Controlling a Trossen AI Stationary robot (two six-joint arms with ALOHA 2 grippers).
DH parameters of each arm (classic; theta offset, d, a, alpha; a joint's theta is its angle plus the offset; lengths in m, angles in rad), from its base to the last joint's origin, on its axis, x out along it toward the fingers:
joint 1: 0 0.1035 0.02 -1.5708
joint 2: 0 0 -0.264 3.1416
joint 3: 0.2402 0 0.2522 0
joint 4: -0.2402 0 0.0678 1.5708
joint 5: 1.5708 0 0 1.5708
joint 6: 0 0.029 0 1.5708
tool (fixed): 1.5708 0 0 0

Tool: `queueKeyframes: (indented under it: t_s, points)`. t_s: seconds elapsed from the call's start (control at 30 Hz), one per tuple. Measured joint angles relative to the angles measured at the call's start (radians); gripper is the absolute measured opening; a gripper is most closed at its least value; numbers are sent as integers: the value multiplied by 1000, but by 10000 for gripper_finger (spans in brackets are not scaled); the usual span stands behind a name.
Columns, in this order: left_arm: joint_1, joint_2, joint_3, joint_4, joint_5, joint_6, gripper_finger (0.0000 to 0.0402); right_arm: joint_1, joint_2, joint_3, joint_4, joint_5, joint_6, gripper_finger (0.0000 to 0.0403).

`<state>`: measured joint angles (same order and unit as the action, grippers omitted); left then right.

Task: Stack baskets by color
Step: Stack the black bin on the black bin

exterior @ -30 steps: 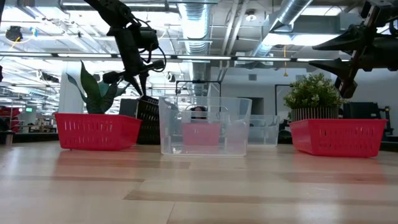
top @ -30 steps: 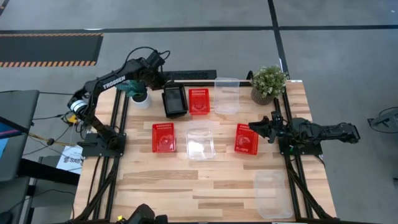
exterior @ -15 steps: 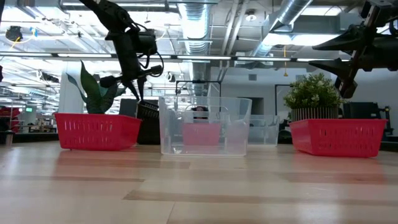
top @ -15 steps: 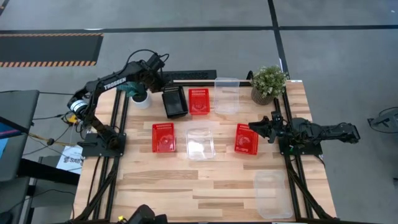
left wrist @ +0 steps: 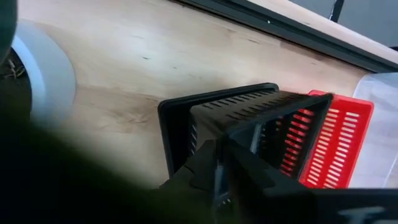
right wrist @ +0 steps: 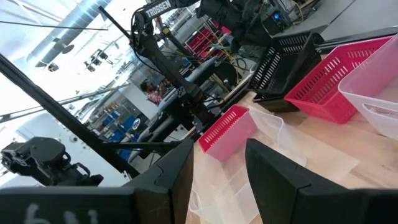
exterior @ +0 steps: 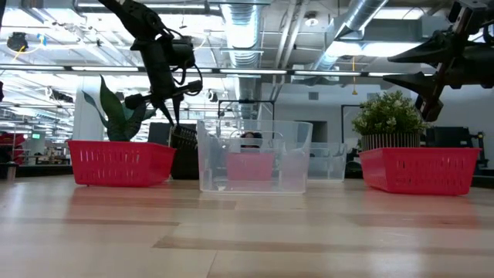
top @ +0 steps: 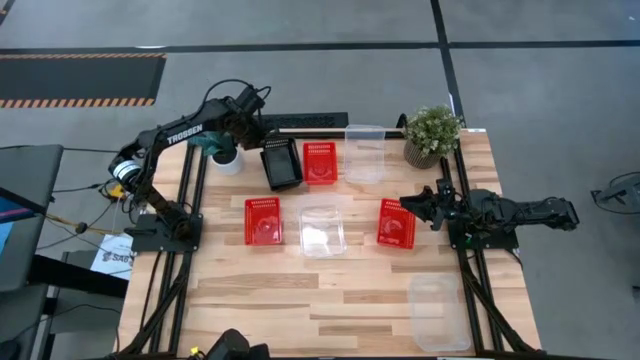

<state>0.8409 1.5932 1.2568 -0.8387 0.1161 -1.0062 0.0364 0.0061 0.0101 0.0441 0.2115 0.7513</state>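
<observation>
Two black baskets sit at the table's far left, one nested askew in the other. My left gripper comes down at their far end, shut on the upper one; it also shows in the low view. Beside them stand a red basket and a clear basket. Two more red baskets and a clear one rest in the middle row. My right gripper hovers open at the right, clear of everything. My left gripper pinches the rim of the upper black basket's far end wall between its two fingers. The fingers come steeply from above, slanting in from the far left. The basket sits tilted inside the lower black basket, its held end a little raised.
A white-potted plant stands just left of the black baskets, close to my left arm. A bushy plant stands at the far right. Another clear basket lies near the front right. Bare wood lies along the near edge.
My left gripper has sunk a little with the black basket. The basket has dropped lower into the black basket beneath it and lies more nearly in line with it.
</observation>
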Motion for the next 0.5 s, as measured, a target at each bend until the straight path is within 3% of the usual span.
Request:
queueKeyframes:
  t_s: [0.27,0.5]
  points:
    - [-9,0,0,-13,35,-8,105,0,0,0,0,0,0,169]
    - [-9,-20,41,-17,10,92,122,0,0,0,0,0,-1,169]
